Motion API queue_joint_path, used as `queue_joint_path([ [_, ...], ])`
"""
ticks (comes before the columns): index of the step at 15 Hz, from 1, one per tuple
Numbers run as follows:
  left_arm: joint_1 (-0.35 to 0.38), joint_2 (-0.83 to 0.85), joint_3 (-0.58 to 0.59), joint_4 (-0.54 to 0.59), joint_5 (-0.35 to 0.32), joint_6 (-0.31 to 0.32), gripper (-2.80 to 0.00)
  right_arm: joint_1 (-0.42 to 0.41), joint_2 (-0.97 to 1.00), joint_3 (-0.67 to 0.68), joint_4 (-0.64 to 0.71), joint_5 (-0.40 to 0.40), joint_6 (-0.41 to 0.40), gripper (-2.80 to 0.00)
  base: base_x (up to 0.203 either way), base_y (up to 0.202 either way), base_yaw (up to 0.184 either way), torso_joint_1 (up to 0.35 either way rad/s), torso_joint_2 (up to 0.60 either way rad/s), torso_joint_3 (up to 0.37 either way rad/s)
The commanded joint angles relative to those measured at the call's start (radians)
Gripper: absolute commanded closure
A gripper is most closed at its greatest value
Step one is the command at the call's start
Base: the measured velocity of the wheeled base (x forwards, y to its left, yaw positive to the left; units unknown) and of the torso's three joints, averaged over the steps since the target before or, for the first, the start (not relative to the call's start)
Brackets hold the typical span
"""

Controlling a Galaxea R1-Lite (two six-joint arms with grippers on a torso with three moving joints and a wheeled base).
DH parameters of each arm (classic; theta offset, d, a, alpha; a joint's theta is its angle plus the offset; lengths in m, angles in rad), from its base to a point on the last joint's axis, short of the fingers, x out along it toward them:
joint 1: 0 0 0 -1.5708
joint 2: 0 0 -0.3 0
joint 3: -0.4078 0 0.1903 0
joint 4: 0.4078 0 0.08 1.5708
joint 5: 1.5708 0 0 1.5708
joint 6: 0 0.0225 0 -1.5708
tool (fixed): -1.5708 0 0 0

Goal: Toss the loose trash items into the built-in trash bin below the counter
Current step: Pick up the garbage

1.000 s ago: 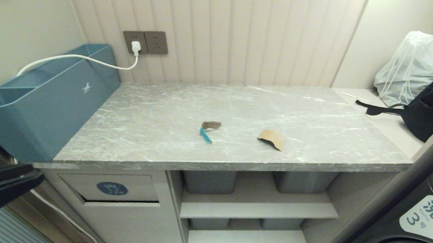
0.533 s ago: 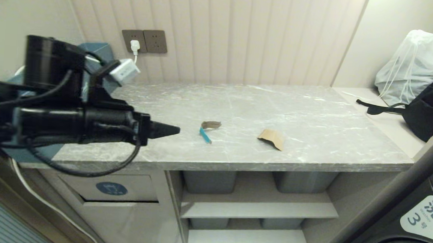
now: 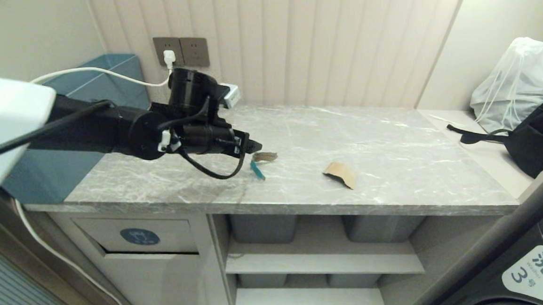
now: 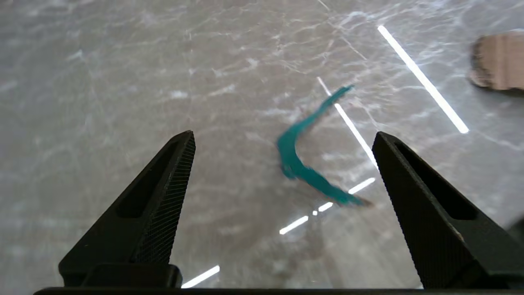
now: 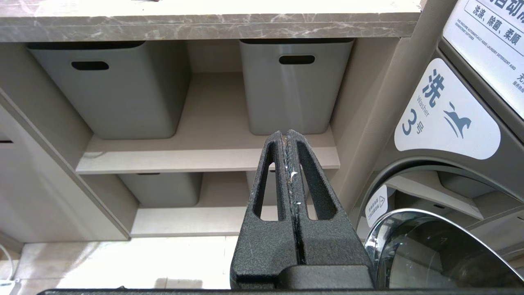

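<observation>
The left gripper [image 3: 256,146] is extended from the robot's left over the grey marble worktop [image 3: 394,146], its fingers [image 4: 172,172] spread wide apart and holding nothing. The teal-faced scrap [image 3: 260,162] lies on the worktop just ahead of the fingertips; in the left wrist view it sits within the gap between the two fingers, nearer one of them, not yet touched by either. The scrap is a bent strip, so it has no single long axis: one limb runs roughly along the reach direction, the other slants across the gap. In the inspector's judgement, the closing direction crosses the strip broadly enough for a pinch, provided the gripper descends and advances slightly so the bend falls between the pads.

The plain tan scrap [image 3: 341,174] rests further to the robot's right on the same worktop, well apart from the left gripper and untouched. The built-in trash bin [image 3: 140,237], marked by a round blue sticker, is set in the cabinet front below the worktop's left end, beneath the left arm.

The right gripper [image 5: 290,137] hangs low before the shelves with grey tubs [image 5: 123,90], fingers pressed together and empty. The left arm is clearly the nearer to both scraps
</observation>
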Motion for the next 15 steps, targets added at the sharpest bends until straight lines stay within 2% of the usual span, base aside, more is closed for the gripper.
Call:
queue_joint_path([
  [1, -0.006, 0.106, -0.069, -0.002, 0.005, 0.034, -2.8, 0.0, -0.001, 0.0, 0.0, 0.0, 0.0, 0.0, 0.0, 0.0, 0.0, 0.0, 0.0, 0.0],
  [4, -0.025, 0.223, -0.223, -0.031, 0.018, 0.07, -2.8, 0.0, -0.001, 0.0, -0.002, 0.0, 0.0, 0.0, 0.0, 0.0, 0.0, 0.0, 0.0, 0.0],
  [6, -0.041, 0.261, -0.273, -0.028, 0.043, 0.074, -2.8, 0.0, -0.001, 0.0, 0.0, 0.0, 0.0, 0.0, 0.0, 0.0, 0.0, 0.0, 0.0, 0.0],
  [15, -0.045, 0.265, -0.248, 0.012, 0.073, 0.085, -2.8, 0.0, -0.001, 0.0, 0.0, 0.0, 0.0, 0.0, 0.0, 0.0, 0.0, 0.0, 0.0, 0.0],
])
